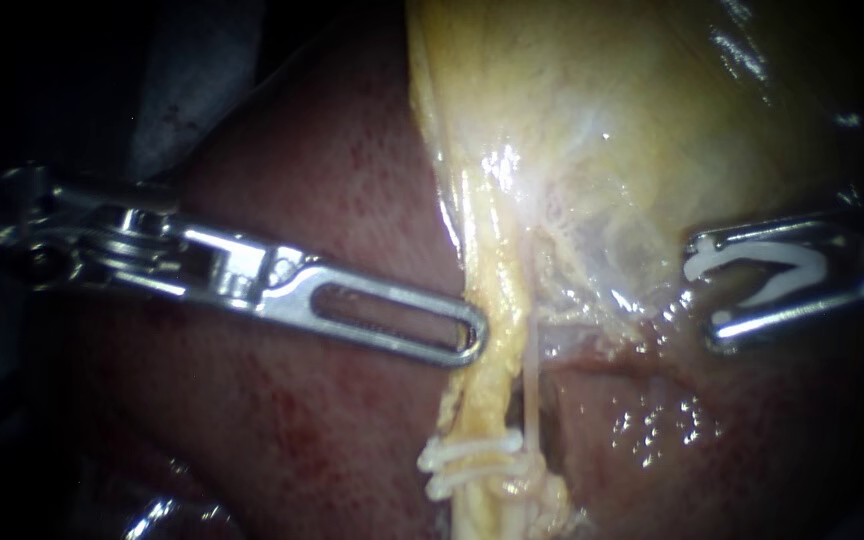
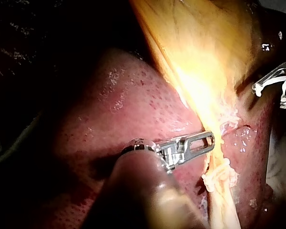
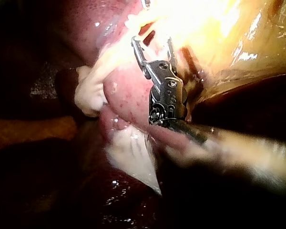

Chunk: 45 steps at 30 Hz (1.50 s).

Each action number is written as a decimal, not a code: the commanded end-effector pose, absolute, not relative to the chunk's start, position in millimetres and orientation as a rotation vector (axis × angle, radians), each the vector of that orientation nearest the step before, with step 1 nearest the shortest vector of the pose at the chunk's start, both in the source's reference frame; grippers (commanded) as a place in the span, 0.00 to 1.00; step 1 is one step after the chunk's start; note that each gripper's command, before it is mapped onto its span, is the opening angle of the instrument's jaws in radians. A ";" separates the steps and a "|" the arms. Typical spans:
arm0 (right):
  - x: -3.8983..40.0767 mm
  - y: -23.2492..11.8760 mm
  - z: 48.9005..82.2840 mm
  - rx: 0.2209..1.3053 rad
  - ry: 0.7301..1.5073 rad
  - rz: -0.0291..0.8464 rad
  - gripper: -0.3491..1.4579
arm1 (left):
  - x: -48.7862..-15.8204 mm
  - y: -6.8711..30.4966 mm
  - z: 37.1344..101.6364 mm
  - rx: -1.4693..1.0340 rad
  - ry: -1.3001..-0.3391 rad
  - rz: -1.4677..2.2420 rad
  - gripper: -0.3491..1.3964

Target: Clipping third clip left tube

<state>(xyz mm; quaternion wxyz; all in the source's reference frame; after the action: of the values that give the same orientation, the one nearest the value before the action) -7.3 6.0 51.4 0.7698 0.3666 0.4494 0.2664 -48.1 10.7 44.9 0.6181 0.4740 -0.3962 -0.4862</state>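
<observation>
The left tube (image 1: 497, 350) is a thick yellow strand running down from the gallbladder (image 1: 602, 120), with a thin pale tube (image 1: 531, 375) just to its right. Two white clips (image 1: 474, 462) sit across the left tube low down, also seen as clips (image 2: 218, 174) in the left wrist view. My left instrument (image 1: 474, 335) (image 2: 209, 139) lies flat, its slotted jaws together on the left edge of that tube above the clips. My right instrument (image 1: 704, 290) (image 2: 269, 95) (image 3: 152, 42) stands off to the right, apart from the tubes. Its wide-spread jaws carry an open white clip (image 1: 762, 278).
Red liver (image 1: 302, 420) fills the lower left and lies under my left instrument's shaft. Wet, glistening liver (image 1: 652, 420) lies below my right instrument. Filmy pale tissue (image 1: 592, 270) hangs between the tubes and the right instrument.
</observation>
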 end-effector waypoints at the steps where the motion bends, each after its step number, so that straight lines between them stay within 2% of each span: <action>1: -7.3 6.0 51.4 0.795 0.975 0.578 0.48 | -48.0 10.7 44.9 1.091 -0.911 -1.118 0.00; 8: -6.8 5.6 51.5 0.792 0.975 0.579 0.48 | -46.8 11.4 43.0 1.109 -0.909 -1.114 0.00; 18: -5.1 4.2 52.6 0.799 0.974 0.566 0.48 | -43.1 10.6 41.4 1.103 -0.916 -1.120 0.00; 24: -3.3 2.7 53.7 0.810 0.972 0.547 0.48 | -41.5 11.3 39.7 1.101 -0.921 -1.135 0.00; 32: 0.5 -0.1 55.8 0.828 0.969 0.503 0.48 | -41.6 11.2 39.2 1.099 -0.923 -1.141 0.00; 45: 5.7 -2.5 58.4 0.859 0.955 0.478 0.48 | -41.8 11.0 38.6 1.099 -0.923 -1.144 0.00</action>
<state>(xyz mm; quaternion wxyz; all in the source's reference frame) 6.0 -2.6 58.6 0.7740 0.3985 0.4404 0.2193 -41.8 11.0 38.6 0.6074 0.4757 -0.3996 -0.4950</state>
